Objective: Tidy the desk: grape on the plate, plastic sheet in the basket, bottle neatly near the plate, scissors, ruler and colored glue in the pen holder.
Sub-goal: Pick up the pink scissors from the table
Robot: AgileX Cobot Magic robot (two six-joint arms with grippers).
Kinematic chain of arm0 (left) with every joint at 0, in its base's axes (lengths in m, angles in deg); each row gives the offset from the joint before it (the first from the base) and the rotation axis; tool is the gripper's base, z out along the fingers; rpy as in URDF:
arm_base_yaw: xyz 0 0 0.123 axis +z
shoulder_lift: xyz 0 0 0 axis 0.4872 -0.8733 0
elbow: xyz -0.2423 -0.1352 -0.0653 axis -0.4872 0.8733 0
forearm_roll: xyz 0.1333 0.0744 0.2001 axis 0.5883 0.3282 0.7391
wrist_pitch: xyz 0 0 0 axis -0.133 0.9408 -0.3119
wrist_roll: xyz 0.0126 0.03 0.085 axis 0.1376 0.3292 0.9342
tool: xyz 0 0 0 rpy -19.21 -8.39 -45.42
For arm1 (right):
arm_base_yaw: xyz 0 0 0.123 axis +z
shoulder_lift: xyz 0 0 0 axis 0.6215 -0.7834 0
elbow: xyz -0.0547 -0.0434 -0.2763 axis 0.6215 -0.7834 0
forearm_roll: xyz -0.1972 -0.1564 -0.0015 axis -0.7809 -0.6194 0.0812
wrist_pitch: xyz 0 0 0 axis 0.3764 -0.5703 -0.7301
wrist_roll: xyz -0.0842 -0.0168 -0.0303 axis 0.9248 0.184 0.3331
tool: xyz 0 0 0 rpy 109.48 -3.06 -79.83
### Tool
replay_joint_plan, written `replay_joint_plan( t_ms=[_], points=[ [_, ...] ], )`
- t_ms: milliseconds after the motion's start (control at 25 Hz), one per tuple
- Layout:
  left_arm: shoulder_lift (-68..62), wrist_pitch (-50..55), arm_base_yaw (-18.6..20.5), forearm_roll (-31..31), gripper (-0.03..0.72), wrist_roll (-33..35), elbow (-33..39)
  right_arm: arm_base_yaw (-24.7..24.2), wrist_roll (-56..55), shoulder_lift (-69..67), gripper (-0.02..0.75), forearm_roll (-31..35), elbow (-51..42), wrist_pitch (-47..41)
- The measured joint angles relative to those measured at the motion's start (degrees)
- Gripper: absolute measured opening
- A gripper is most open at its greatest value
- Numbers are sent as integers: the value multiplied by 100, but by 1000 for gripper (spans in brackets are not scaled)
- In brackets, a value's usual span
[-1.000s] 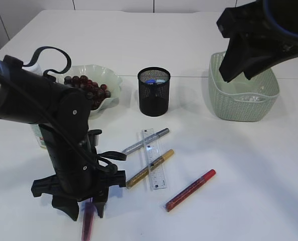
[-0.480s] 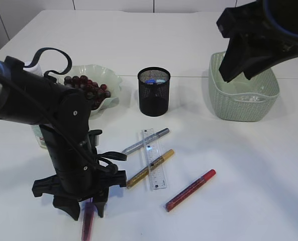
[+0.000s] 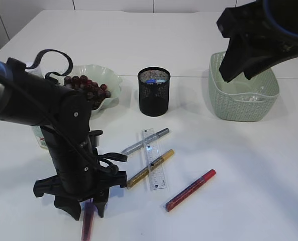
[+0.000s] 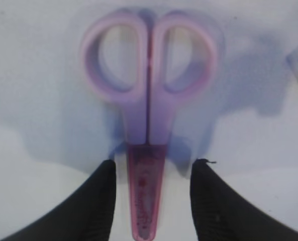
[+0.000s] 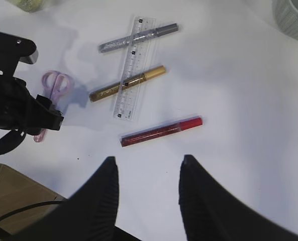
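Observation:
The scissors (image 4: 149,85) have lilac handles and a pink blade sheath, and they lie flat on the white table. My left gripper (image 4: 151,168) is open and straddles the sheath, with a gap on each side. In the exterior view it (image 3: 86,208) stands low at the front left, with the sheath (image 3: 88,227) poking out below it. The clear ruler (image 3: 154,160) lies across silver glue (image 3: 146,141) and gold glue (image 3: 151,168); red glue (image 3: 190,190) lies apart. My right gripper (image 5: 149,160) hangs high, open and empty. Grapes (image 3: 88,88) fill the plate (image 3: 113,80).
The black mesh pen holder (image 3: 154,93) stands at mid table with something blue in it. The green basket (image 3: 241,108) sits at the back right and holds something pale. The bottle (image 3: 38,138) stands mostly hidden behind my left arm, beside the plate.
My left gripper has closed a touch over the scissors. Nothing else has moved.

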State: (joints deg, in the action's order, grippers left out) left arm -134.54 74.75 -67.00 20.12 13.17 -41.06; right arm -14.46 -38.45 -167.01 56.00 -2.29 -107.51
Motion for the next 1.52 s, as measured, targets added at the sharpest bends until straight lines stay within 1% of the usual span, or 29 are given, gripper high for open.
replay_joint_plan(
  t_ms=[1000, 1360, 1520],
  points=[
    [-70, -27, 0, 10, 340, 39, 0, 0, 0, 0, 328, 0, 0, 0],
    [-70, -99, 0, 10, 283, 39, 0, 0, 0, 0, 328, 0, 0, 0],
    [-70, -128, 0, 10, 277, 39, 0, 0, 0, 0, 328, 0, 0, 0]
  ],
)
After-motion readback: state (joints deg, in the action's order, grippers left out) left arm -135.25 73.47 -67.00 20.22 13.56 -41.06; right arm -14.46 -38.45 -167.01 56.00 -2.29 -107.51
